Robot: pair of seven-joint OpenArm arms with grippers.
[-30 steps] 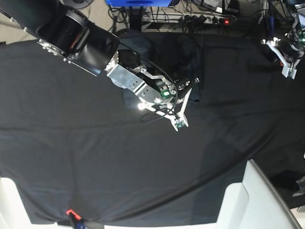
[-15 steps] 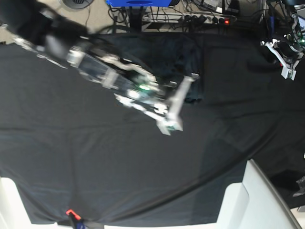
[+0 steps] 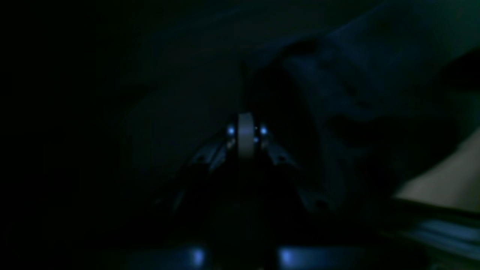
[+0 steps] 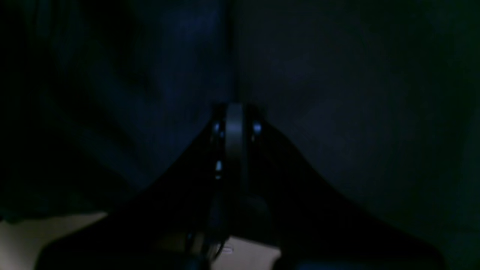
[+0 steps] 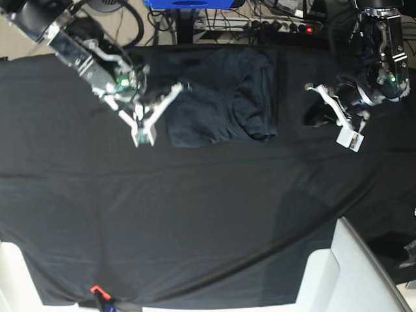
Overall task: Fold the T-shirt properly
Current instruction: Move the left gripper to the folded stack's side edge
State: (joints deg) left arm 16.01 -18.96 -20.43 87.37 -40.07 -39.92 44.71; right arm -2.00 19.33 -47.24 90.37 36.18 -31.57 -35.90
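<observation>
Overhead, black tablecloth [image 5: 195, 214] (creased) beneath folded T-shirt [image 5: 224, 97].

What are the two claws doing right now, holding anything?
Left gripper: closed, holding nothing.
Right gripper: closed, empty, beside the T-shirt.

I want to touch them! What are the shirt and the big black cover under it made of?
The T-shirt looks like soft knit cloth, matte and blue-grey: it bunches into rumpled folds. The tablecloth looks like smoother, thinner woven fabric, flat black, lying in long shallow creases. The exact fibres cannot be told from here.
</observation>
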